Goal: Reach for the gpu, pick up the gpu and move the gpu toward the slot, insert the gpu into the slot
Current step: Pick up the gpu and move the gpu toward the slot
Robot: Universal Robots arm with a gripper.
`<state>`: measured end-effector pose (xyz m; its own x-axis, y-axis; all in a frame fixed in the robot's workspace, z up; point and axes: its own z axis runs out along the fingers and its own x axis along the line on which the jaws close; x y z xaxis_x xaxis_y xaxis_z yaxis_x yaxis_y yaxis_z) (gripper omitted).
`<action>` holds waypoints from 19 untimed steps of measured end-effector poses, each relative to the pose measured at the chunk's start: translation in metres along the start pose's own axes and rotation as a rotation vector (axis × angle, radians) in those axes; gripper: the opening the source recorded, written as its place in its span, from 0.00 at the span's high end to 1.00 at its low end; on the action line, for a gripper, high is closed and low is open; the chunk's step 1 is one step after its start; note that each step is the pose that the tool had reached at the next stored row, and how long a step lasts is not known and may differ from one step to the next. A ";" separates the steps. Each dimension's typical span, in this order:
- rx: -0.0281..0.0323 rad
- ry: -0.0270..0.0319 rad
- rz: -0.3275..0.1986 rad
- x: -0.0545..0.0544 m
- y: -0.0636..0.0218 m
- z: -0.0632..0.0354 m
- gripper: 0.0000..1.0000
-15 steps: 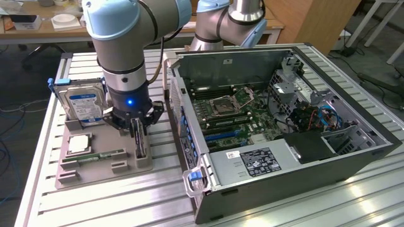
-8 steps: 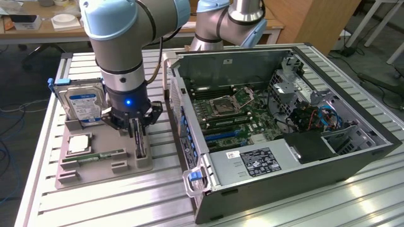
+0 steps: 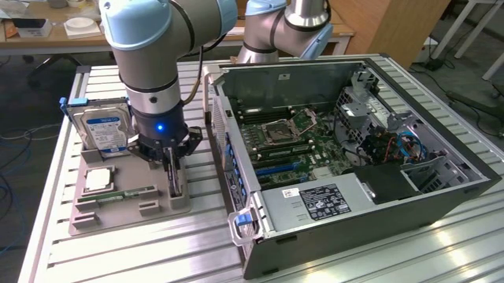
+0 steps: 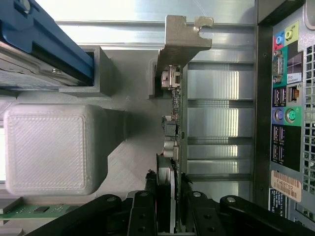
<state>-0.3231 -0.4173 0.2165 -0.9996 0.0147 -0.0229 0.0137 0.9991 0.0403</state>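
Note:
The gpu (image 4: 179,113) stands on edge in the grey holder (image 4: 123,128), seen edge-on, with its silver bracket (image 4: 184,37) at the far end. My gripper (image 4: 171,196) straddles the card, one black finger (image 4: 142,211) against each face, and looks shut on it. In the exterior view the gripper (image 3: 173,188) reaches straight down into the holder tray (image 3: 126,218), at the exterior view's left of the open computer case. The blue slot (image 3: 275,169) lies on the motherboard inside the case, apart from the card.
A hard drive with a blue label (image 3: 106,130), a processor chip (image 3: 98,178) and a green memory stick (image 3: 118,194) share the tray. The case wall (image 3: 228,153) rises close beside the gripper. Its rear port panel (image 4: 285,118) runs alongside the card. A second arm (image 3: 284,29) stands behind.

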 end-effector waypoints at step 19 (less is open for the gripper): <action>-0.0010 0.0006 0.000 0.000 0.0001 -0.0025 0.70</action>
<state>-0.3230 -0.4173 0.2190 -0.9996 0.0146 -0.0224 0.0137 0.9991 0.0413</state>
